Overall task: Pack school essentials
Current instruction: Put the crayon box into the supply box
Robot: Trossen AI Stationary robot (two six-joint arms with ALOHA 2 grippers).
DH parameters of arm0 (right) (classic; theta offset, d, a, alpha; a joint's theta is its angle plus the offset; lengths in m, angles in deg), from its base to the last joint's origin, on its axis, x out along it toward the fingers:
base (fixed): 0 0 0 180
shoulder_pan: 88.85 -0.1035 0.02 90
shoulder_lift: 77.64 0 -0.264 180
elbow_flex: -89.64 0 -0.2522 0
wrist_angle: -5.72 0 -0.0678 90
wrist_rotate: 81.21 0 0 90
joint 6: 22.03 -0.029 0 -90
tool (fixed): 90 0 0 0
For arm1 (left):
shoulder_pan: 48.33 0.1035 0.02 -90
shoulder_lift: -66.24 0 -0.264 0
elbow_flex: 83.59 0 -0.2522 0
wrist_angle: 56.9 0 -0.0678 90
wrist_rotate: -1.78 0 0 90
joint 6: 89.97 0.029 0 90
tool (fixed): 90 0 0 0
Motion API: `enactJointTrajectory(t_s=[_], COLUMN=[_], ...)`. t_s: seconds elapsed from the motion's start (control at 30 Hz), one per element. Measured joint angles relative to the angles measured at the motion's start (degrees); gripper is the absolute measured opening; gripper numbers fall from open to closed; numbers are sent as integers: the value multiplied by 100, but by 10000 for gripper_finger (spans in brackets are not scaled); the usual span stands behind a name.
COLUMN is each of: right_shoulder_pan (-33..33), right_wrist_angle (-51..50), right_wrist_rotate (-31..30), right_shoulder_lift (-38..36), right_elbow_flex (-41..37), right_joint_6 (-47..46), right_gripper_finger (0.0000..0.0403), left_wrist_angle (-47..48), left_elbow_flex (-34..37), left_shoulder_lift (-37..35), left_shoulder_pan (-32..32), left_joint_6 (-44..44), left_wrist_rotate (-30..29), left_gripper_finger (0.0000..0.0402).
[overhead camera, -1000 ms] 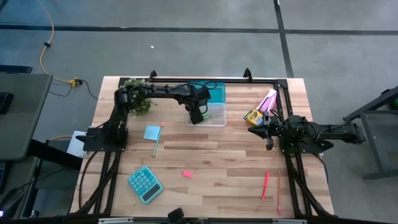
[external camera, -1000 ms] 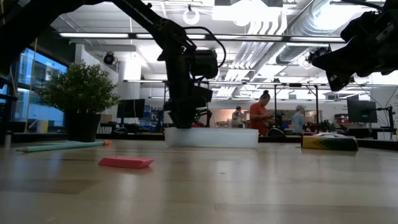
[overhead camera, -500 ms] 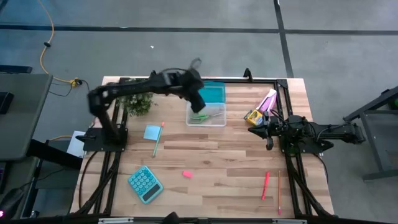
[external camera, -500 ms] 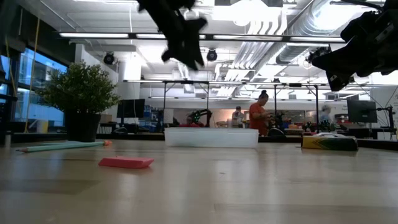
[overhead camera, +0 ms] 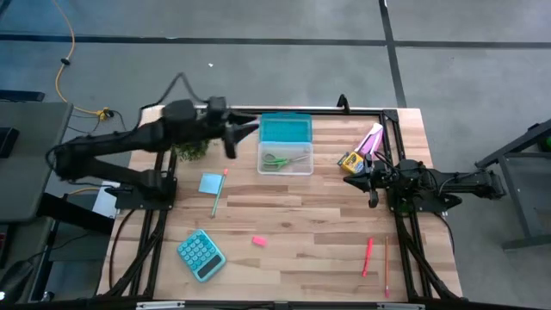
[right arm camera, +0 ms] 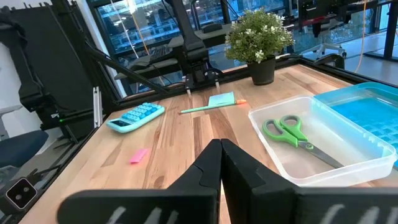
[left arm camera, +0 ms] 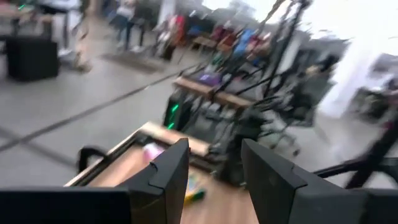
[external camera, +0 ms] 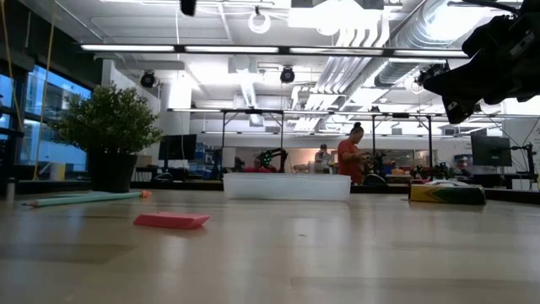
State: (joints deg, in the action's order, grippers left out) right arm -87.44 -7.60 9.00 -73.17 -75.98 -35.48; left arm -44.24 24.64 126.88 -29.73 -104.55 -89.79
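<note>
The green-handled scissors (overhead camera: 287, 160) lie flat in a clear box (overhead camera: 303, 165), whose teal lid (overhead camera: 285, 129) lies just behind it. High above the table, left of the box, my left gripper (overhead camera: 234, 136) points level; its fingers (left arm camera: 171, 177) stand open with nothing between them. My right gripper (overhead camera: 360, 176) rests shut at the right, beside the yellow crayon box (overhead camera: 349, 161). The light-blue note pad (overhead camera: 210, 182), teal pen (overhead camera: 217, 196), pink eraser (overhead camera: 259, 241), pink-red pen (overhead camera: 368, 256) and thin pencil (overhead camera: 386, 267) lie flat on the wooden table.
A teal calculator (overhead camera: 201, 255) lies near the front left. A potted plant (overhead camera: 191, 146) stands at the far left under my left arm. A pink-and-white packet (overhead camera: 372, 138) lies at the far right. People stand in the room beyond the table (external camera: 348, 154).
My left gripper has risen out of the clear box and swung up and back toward the table's left edge, tipping from pointing down to level. The scissors, hidden under the gripper a second ago, now show lying in the box.
</note>
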Motion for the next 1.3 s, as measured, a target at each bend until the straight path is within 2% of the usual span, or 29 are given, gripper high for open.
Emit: enactJointTrajectory(t_s=[0.27, 0.47, 0.73, 1.03, 1.13, 1.27, 1.3], right_shoulder_pan=[-2, -2, -2, 0, -2, -2, -2], right_wrist_angle=[-2, 0, 46, 63, 67, 81, 83], right_wrist_rotate=[2, 0, 0, 0, 0, 0, 0], right_shoulder_lift=[0, 0, 0, 0, 0, 0, 0], right_elbow_flex=[0, 0, 0, 0, 0, 0, 0], right_joint_6=[0, 0, 0, 0, 0, 0, 0], right_gripper_finger=[0, 0, 0, 0, 0, 0, 0], left_wrist_angle=[-1206, -1608, -1685, -1599, -1316, -795, -692], left_elbow_flex=[1417, 2295, 2657, 2668, 2670, 2688, 2747], left_shoulder_lift=[-1207, -1890, -2408, -2490, -2497, -2684, -2799], left_shoulder_pan=[-639, -777, -777, -777, -777, -777, -777], left_joint_6=[-100, -333, -340, -329, -327, -184, -176], left_wrist_rotate=[-252, -397, -408, -253, -83, 31, 31], left_gripper_finger=[136, 136, 136, 131, 104, 20, 11])
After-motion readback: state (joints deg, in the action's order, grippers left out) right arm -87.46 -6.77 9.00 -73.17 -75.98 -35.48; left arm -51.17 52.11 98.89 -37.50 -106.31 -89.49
